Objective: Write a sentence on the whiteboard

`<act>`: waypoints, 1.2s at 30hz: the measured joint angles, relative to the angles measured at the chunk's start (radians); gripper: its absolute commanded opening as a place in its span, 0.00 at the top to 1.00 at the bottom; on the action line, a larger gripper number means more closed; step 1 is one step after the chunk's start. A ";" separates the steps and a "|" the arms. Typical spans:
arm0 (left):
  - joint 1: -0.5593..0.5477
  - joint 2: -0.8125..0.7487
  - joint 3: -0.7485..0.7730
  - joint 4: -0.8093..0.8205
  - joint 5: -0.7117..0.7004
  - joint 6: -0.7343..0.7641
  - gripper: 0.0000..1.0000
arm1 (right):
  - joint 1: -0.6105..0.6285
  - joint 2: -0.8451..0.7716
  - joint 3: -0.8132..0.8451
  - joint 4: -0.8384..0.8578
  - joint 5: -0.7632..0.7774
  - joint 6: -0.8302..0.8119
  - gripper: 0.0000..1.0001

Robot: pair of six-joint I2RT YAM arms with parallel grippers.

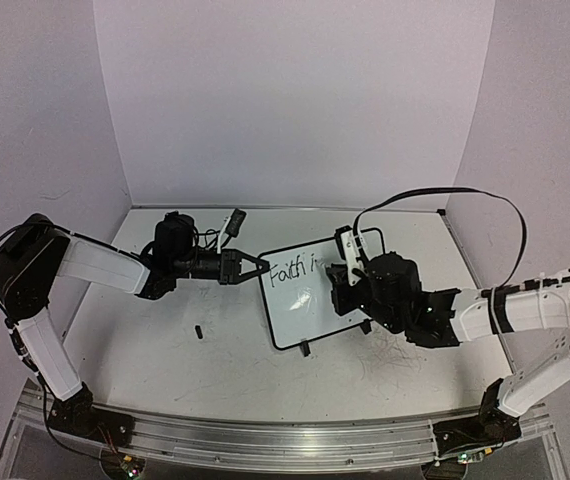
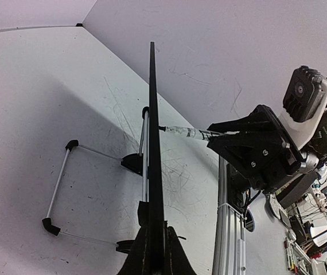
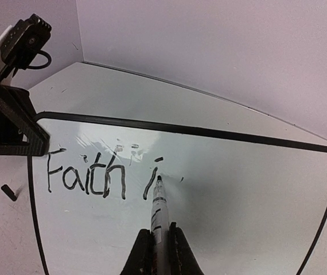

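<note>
Inspector A: Whiteboard point(image 1: 310, 300) stands propped at centre. The left gripper point(image 2: 155, 246) is clamped on its frame edge. Judged light, stiff, easily tipped.

Inspector B: Right gripper point(image 3: 159, 243) clenched on marker point(image 3: 158, 206); sentence point(image 3: 89, 175) reads "Faith i". Hold the frame, not the slick face.

The whiteboard point(image 1: 305, 315) is standing propped mid-surface, walling off the lane between the arms. The left end effector point(image 1: 257, 266) is clamping its left edge; the right end effector point(image 1: 338, 285), gripping a marker point(image 3: 158, 209), is crowding its right half. A small black piece point(image 1: 198, 331) is lying on the open surface point(image 1: 145, 350) left of the board, well apart from it.
</note>
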 measured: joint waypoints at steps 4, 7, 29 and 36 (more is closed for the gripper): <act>0.000 0.000 0.000 0.000 0.000 0.000 1.00 | 0.000 -0.003 -0.002 0.002 0.009 0.001 1.00; -0.001 0.000 0.000 0.000 0.000 0.000 1.00 | 0.000 -0.013 -0.015 0.002 0.019 0.002 1.00; -0.002 0.000 0.000 0.000 0.000 0.000 1.00 | -0.002 0.014 -0.008 0.023 0.032 -0.001 1.00; -0.002 0.000 0.000 0.000 0.000 0.000 1.00 | -0.002 0.024 -0.002 0.025 0.037 -0.004 1.00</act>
